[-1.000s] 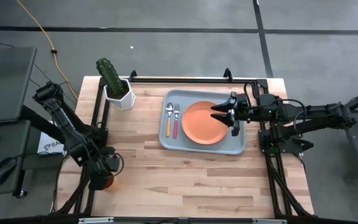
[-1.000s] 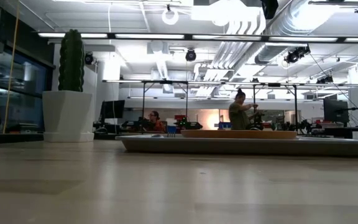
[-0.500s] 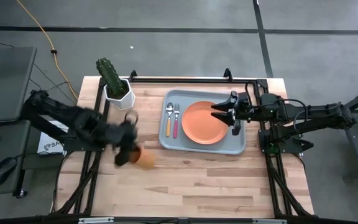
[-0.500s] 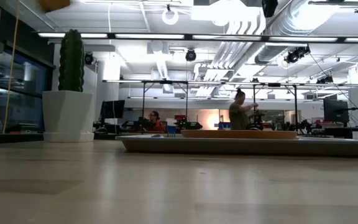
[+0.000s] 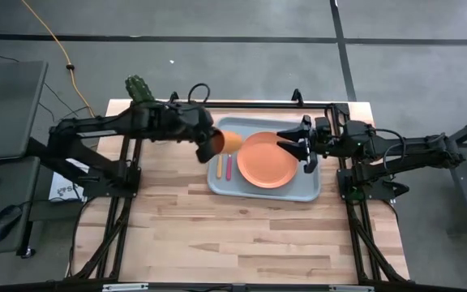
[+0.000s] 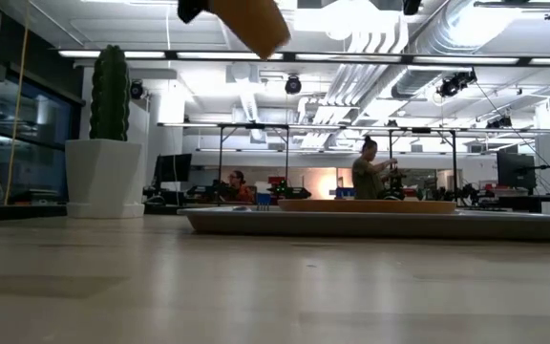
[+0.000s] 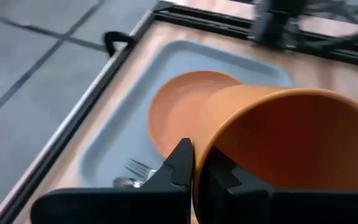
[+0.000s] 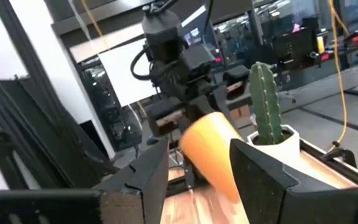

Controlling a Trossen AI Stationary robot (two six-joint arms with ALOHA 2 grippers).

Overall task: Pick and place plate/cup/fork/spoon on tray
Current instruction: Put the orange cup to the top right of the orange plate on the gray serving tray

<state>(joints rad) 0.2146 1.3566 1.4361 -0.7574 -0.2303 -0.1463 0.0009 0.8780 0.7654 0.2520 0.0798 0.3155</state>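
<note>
My left gripper (image 5: 207,143) is shut on the small orange cup (image 5: 229,141), high above the left end of the grey-blue tray (image 5: 310,191). In the low view the cup (image 6: 252,21) is at the top, far above the table. The orange plate (image 5: 264,161) lies in the tray, which rests flat on the table. The pink-handled fork (image 5: 229,167) and the orange-handled spoon (image 5: 220,167) lie side by side at the tray's left end. My right gripper (image 5: 297,147) is open and empty over the plate's right edge. My left gripper holds the cup by its wall at the open rim end (image 7: 205,163), pinched between two fingers that stand close together. One finger (image 7: 182,165) is on the outside; whether the other is inside I cannot tell. The cup is lifted clear and tipped, its bottom (image 5: 237,141) toward the table's right.
A white faceted pot with a cactus (image 6: 103,172) stands at the table's far left corner, partly under my left arm (image 5: 136,122) in the high view. Black frame rails (image 5: 233,103) run along the table's edges. People show in the room behind.
My left gripper has swung with the cup from the table's near left corner, up and toward the far right, until it is over the tray's left end. The cup has stayed in the hold, risen high and tipped over sideways.
</note>
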